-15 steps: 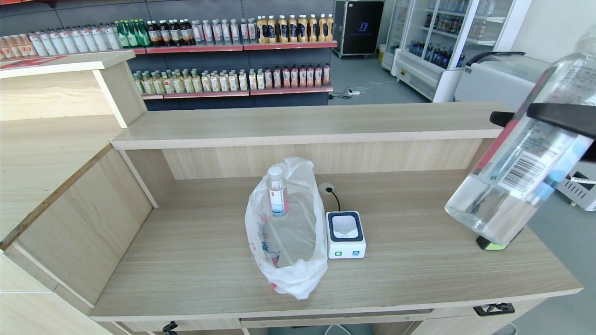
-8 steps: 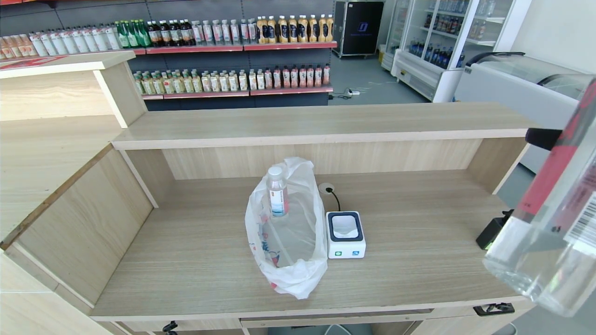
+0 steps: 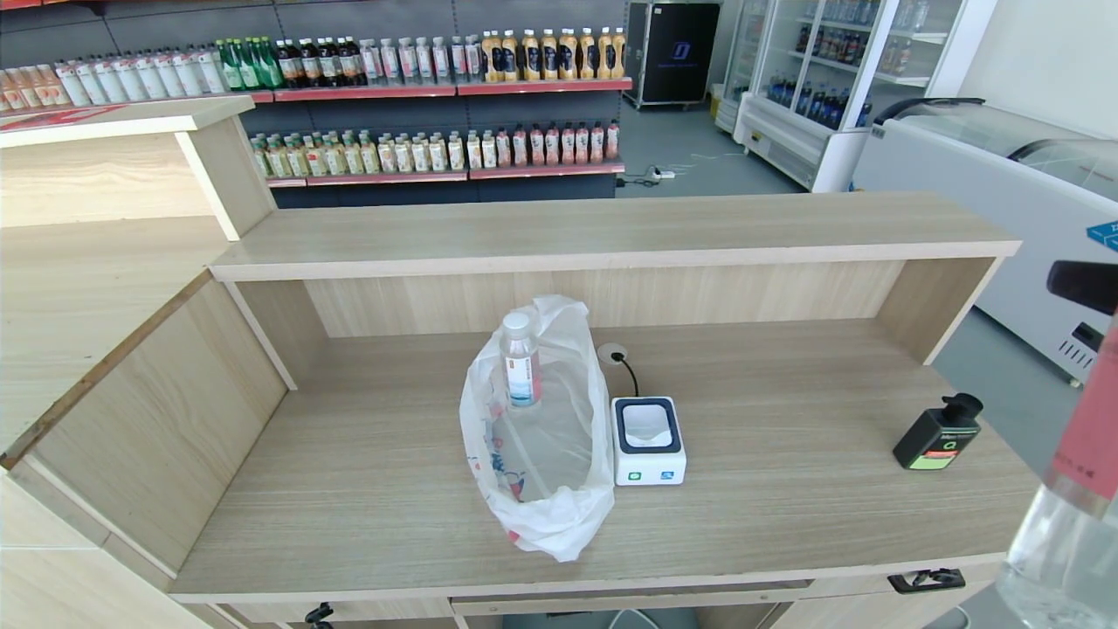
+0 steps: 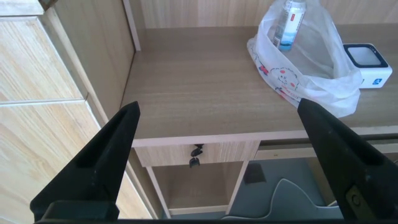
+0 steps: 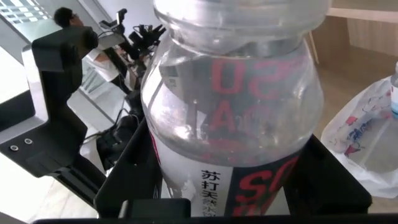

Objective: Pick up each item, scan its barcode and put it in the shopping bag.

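A white plastic shopping bag (image 3: 537,454) stands open at the middle of the counter, with a small clear bottle (image 3: 520,360) upright inside it. Right beside the bag sits the white barcode scanner (image 3: 647,439). At the head view's right edge a big clear water bottle (image 3: 1079,489) with a red label hangs tilted off the counter's right end. My right gripper (image 5: 236,186) is shut on this water bottle (image 5: 236,106). My left gripper (image 4: 217,162) is open and holds nothing, off the counter's front left, with the bag (image 4: 305,62) and scanner (image 4: 367,56) farther off.
A dark pump bottle (image 3: 937,433) stands near the counter's right edge. A raised wooden ledge (image 3: 611,231) runs behind the counter, and a side wall (image 3: 140,419) closes its left. Shelves of drinks and fridges stand in the room behind.
My right gripper has carried the water bottle to the right, mostly out of the head view, uncovering the dark pump bottle. Bag, scanner and left gripper have not moved.
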`<state>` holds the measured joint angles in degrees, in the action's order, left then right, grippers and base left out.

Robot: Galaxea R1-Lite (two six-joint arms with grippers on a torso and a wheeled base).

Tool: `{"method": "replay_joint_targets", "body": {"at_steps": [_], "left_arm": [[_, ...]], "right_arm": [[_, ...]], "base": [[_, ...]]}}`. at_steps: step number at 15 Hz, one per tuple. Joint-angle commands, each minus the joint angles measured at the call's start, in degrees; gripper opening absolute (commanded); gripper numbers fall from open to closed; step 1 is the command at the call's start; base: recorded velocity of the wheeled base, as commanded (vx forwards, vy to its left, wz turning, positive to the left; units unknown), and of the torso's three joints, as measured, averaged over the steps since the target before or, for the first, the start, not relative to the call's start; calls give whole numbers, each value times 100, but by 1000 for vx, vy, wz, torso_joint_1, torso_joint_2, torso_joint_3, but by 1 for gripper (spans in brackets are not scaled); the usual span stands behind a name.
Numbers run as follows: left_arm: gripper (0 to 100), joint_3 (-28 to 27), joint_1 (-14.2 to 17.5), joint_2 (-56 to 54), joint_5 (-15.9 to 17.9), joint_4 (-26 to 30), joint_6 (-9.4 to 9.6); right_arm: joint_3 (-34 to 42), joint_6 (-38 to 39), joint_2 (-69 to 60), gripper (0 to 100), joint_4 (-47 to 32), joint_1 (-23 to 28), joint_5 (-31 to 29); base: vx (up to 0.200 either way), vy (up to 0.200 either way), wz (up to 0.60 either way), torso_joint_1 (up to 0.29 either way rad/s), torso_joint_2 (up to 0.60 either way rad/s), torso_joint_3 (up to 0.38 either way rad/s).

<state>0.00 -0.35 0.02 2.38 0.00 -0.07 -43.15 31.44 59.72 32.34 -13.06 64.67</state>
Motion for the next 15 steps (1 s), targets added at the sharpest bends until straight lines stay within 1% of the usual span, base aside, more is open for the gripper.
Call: {"method": "replay_joint_targets", "body": {"at_steps": [1, 7, 10, 15], "left_arm": [[100, 0, 0, 6, 0, 0, -1], [100, 0, 0, 6, 0, 0, -1], [100, 0, 0, 6, 0, 0, 7], [100, 0, 0, 6, 0, 0, -1]], "right_arm": [[9, 3, -22, 0, -9, -13, 2], [26, 3, -110, 0, -53, 14, 2], [35, -6, -110, 0, -176, 198, -25], [26, -33, -110, 0, -167, 295, -34]], "base": [[0, 0, 0, 0, 0, 0], [0, 0, 0, 0, 0, 0], [0, 0, 0, 0, 0, 0], [0, 0, 0, 0, 0, 0]]}}
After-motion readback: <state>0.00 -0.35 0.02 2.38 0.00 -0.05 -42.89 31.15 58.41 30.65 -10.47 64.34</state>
